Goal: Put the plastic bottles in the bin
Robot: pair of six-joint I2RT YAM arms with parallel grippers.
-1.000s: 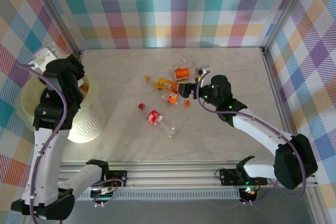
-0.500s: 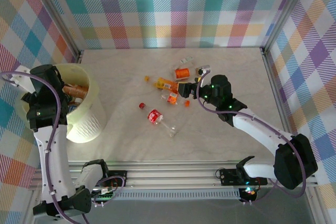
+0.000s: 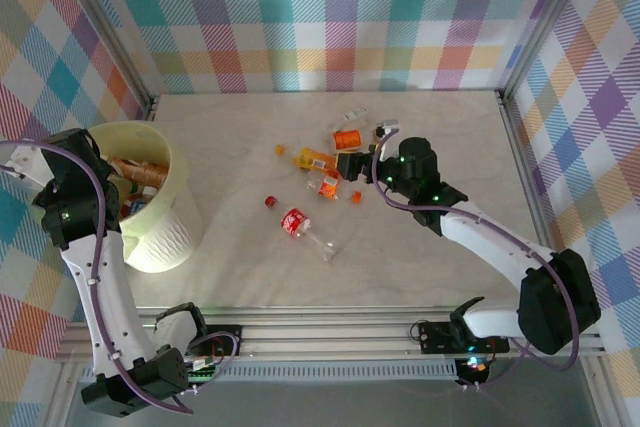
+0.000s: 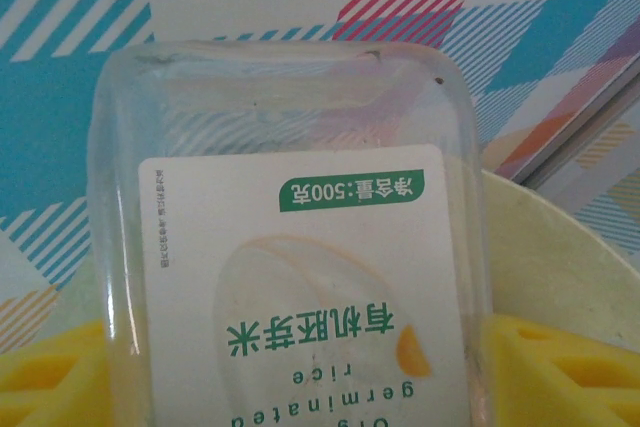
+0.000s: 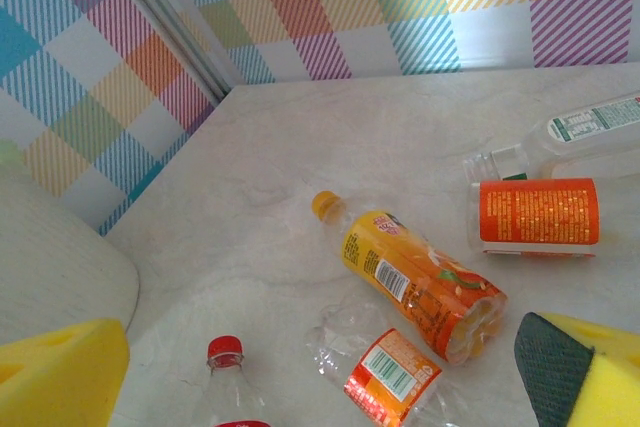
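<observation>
Left wrist: clear, white-labelled container (image 4: 290, 247)

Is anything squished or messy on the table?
Yes. The small clear bottle with an orange label looks crumpled, lying beside the yellow-orange bottle on the table. Both lie on their sides.

table (image 3: 250, 137): pale marbled top | walls (image 3: 340, 7): plaid cloth, three sides | metal rail (image 3: 330, 332): near edge

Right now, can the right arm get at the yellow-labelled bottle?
Probably yes. The right gripper hangs open close to the yellow-labelled bottle, which lies flat on the table, nothing on top; a crushed orange-label bottle crowds its base end.
</observation>
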